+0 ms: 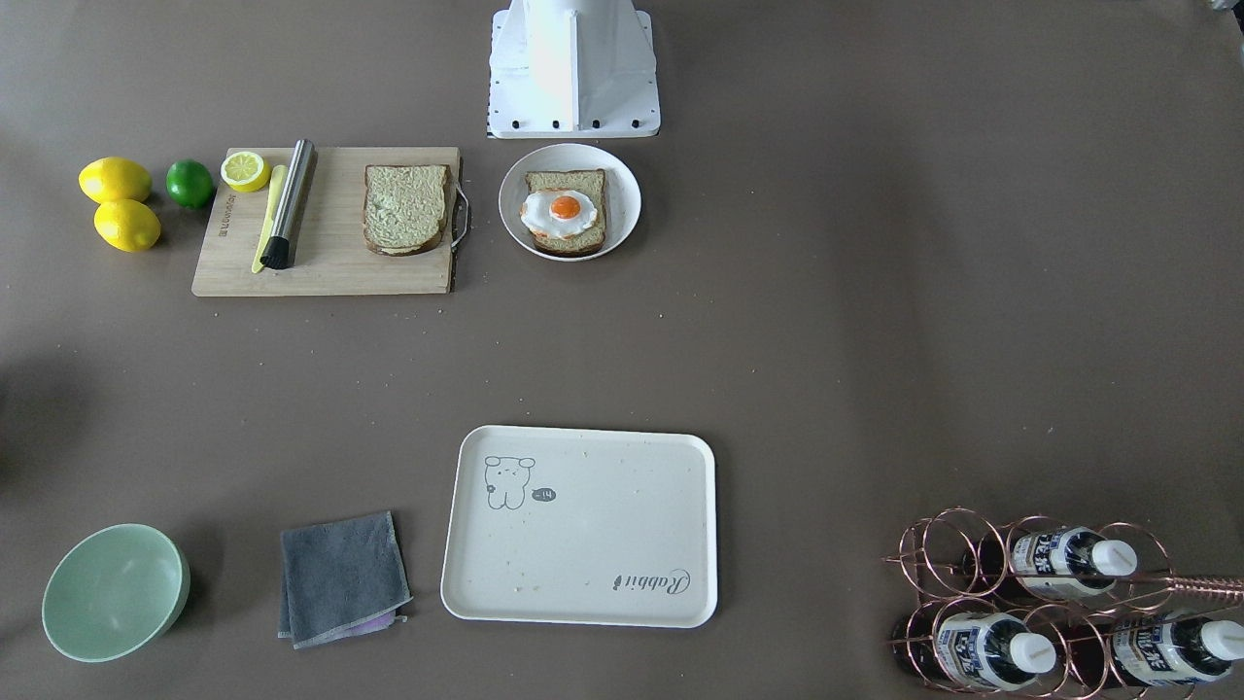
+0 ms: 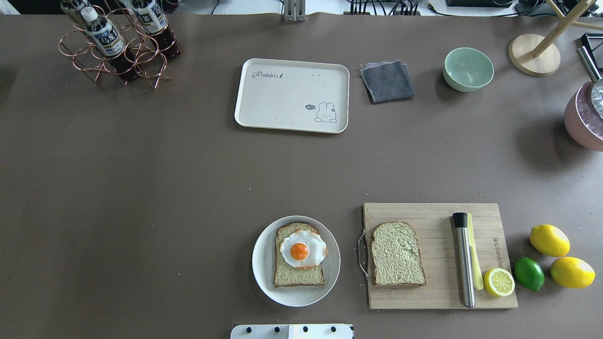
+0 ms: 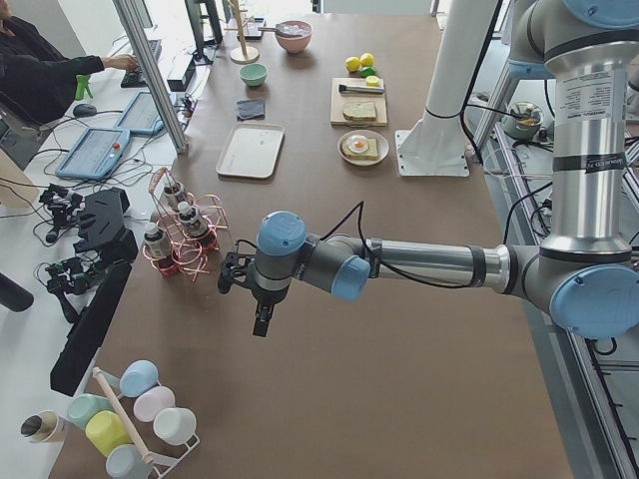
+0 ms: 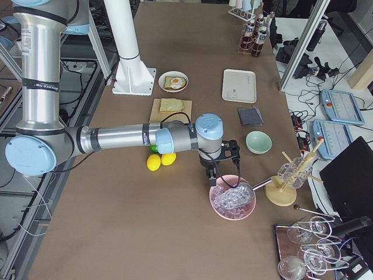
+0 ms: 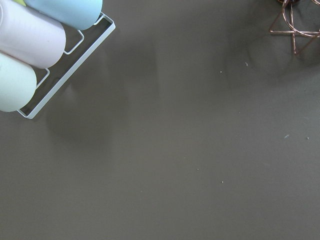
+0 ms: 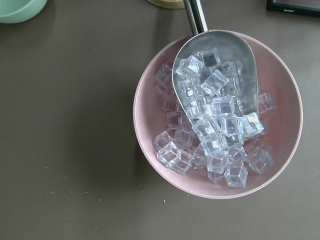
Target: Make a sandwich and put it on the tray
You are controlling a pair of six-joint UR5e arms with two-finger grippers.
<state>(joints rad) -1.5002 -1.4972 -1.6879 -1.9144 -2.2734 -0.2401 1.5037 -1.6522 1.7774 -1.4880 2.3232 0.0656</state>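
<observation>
— Bottles (image 1: 1069, 562) in a copper wire rack (image 1: 1205, 584) are seen nearest the front-facing camera. Along the same table edge are set a pale green bowl (image 1: 115, 591), a folded grey cloth (image 1: 340, 578) and the tray (image 1: 603, 525). What is found on the tray?

— Crumbs are scattered on its face. The sandwich (image 2: 299, 278) is not yet put together, and its parts are laid on the robot's side of the table. One bread slice (image 1: 567, 182) is placed on a round white plate (image 1: 627, 190) with the fried egg (image 1: 562, 212) on top of it. The second slice (image 1: 406, 206) is laid flat on the wooden cutting board (image 1: 330, 262), just beside the plate. Both are well apart from the tray.

— And how are the grippers held?

— The left gripper (image 3: 262, 324) is pointed down over bare table, near the bottle rack and a rack of pastel mugs (image 5: 30, 35). The right gripper (image 4: 213, 178) is hung over a pink bowl (image 6: 285, 85) of ice cubes (image 6: 215, 145), in which a metal scoop (image 6: 242, 55) is rested. Each gripper is shown only by a side camera, so it cannot be told whether the jaws are apart or together.
</observation>
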